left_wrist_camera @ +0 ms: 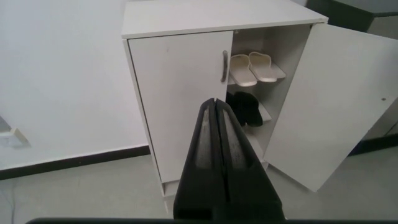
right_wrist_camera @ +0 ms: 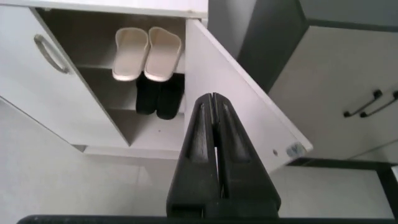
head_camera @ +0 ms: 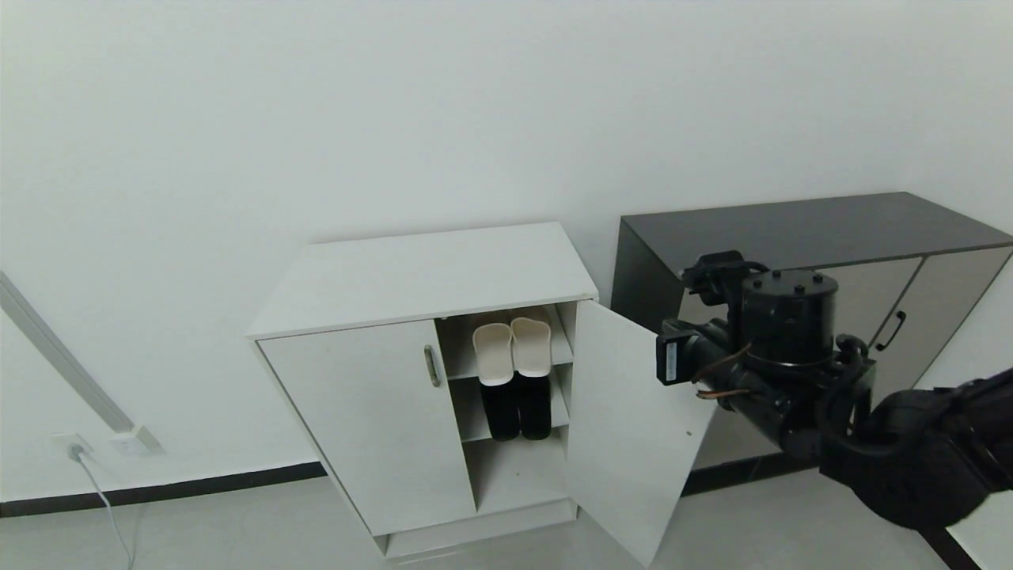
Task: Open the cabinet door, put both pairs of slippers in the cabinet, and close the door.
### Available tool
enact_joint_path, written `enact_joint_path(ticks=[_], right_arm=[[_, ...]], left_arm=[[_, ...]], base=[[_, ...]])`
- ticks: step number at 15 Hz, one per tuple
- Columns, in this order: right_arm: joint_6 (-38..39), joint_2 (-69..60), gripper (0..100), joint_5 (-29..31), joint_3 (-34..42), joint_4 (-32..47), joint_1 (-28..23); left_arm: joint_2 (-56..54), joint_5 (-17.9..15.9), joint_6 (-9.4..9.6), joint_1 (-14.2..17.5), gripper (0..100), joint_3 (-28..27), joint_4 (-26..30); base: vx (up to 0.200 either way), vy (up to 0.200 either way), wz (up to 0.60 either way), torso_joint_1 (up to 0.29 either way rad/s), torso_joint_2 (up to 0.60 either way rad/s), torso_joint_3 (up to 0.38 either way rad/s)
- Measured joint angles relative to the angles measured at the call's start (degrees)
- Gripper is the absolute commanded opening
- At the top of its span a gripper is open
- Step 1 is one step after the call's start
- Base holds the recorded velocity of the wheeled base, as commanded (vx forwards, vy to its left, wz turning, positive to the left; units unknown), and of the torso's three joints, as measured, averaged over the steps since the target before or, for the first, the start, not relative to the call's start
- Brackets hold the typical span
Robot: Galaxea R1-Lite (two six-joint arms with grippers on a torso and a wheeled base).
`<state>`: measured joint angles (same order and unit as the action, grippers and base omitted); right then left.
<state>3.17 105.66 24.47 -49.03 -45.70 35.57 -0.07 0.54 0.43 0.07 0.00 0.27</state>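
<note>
Count: 1 white cabinet (head_camera: 419,273) with 2 doors, 1 closed door (head_camera: 372,419) and 1 open door (head_camera: 633,427). 2 slipper pairs inside: 1 cream pair (head_camera: 512,351), 1 black pair (head_camera: 518,408). 1 dark cabinet (head_camera: 807,222). 1 wall socket (head_camera: 70,445).

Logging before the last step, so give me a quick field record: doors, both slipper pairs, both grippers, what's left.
cabinet: white, two doors
left door: closed
right door: open, swung outward
white slippers: on upper shelf, side by side
black slippers: on middle shelf, directly below
left gripper: fingers shut, empty, facing the cabinet
right gripper: fingers shut, empty, near right door
remaining: close right door
</note>
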Motion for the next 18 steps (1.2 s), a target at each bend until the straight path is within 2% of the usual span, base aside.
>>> enact_joint_path(ticks=[3, 8, 18], right_arm=[[0.2, 5.9, 0, -3.7, -6.8, 0.6, -5.6], [2.4, 14.8, 0, -6.0, -14.0, 3.0, -12.9], [3.3, 19.4, 0, -6.9, -16.0, 6.5, -15.5]], left_arm=[[0.0, 0.2, 0.11, 0.0, 0, 0.0, 0.0], [0.0, 0.3, -0.05, 0.0, 0, 0.0, 0.0], [0.0, 0.3, -0.16, 0.0, 0, 0.0, 0.0]], base=[[0.000, 0.000, 0.00, 0.000, 0.00, 0.000], [0.000, 0.000, 0.00, 0.000, 0.00, 0.000], [0.000, 0.000, 0.00, 0.000, 0.00, 0.000]])
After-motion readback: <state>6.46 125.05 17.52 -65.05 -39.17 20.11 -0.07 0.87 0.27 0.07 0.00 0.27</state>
